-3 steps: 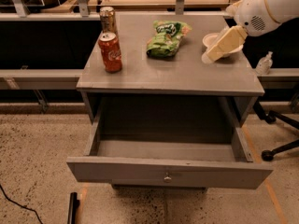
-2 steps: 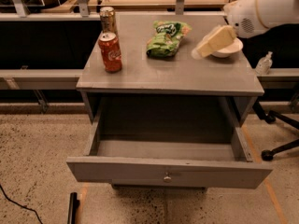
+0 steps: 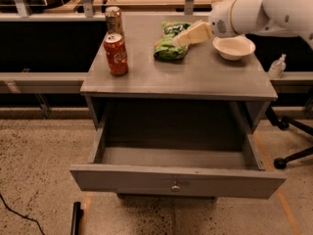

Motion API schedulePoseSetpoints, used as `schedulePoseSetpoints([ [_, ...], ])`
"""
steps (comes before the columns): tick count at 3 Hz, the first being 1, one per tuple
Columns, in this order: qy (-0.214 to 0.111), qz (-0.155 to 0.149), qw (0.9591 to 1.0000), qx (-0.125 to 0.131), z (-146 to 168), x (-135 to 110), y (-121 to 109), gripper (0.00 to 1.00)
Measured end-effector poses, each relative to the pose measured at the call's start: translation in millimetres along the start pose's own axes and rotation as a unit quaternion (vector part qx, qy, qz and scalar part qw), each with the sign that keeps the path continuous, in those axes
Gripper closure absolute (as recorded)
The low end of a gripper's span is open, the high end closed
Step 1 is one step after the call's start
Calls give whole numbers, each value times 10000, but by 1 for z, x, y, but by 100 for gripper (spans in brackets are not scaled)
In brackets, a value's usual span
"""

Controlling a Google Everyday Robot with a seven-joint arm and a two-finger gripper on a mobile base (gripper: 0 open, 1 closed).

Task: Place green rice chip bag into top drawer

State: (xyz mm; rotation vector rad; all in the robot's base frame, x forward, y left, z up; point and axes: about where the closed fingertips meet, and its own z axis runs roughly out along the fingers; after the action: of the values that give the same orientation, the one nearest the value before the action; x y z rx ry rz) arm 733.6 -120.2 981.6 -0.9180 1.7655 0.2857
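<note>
**Step in hand: approach and grasp (my judgement).**

1. I locate the green rice chip bag. It lies flat on the cabinet top, toward the rear and centre. The red soda can stands to its left, and the white bowl sits to its right.
2. I locate the gripper. It reaches in from the right on the white arm, passing above the bowl. Its tip overlaps the bag's upper right edge in the camera view.
3. Gripper state: I cannot tell how far it is open. I also cannot tell whether it touches the bag or hangs above it. It has no evident hold on anything.
4. The top drawer is pulled well out below the cabinet top, and its interior appears bare. No opening step is needed.

**Recommended execution**

- I centre the gripper over the middle of the bag rather than a corner. Crinkled film is likely to slip or fold away from an edge grasp.
- I close gently, then lift straight up until the bag is clear of the surface.
- I carry the bag forward between the can and the bowl, keeping clear of both.
- I lower it behind the drawer's front panel and release it low.
</note>
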Motion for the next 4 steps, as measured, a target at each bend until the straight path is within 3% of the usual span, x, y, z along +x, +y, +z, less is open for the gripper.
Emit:
schedulePoseSetpoints([
  [1,-161,368,9992,79,45,5,-12,0],
  [3,130,756,9970,-48,106,42,-9,0],
  [4,149,696,9973,-161,127,45,-3,18],
])
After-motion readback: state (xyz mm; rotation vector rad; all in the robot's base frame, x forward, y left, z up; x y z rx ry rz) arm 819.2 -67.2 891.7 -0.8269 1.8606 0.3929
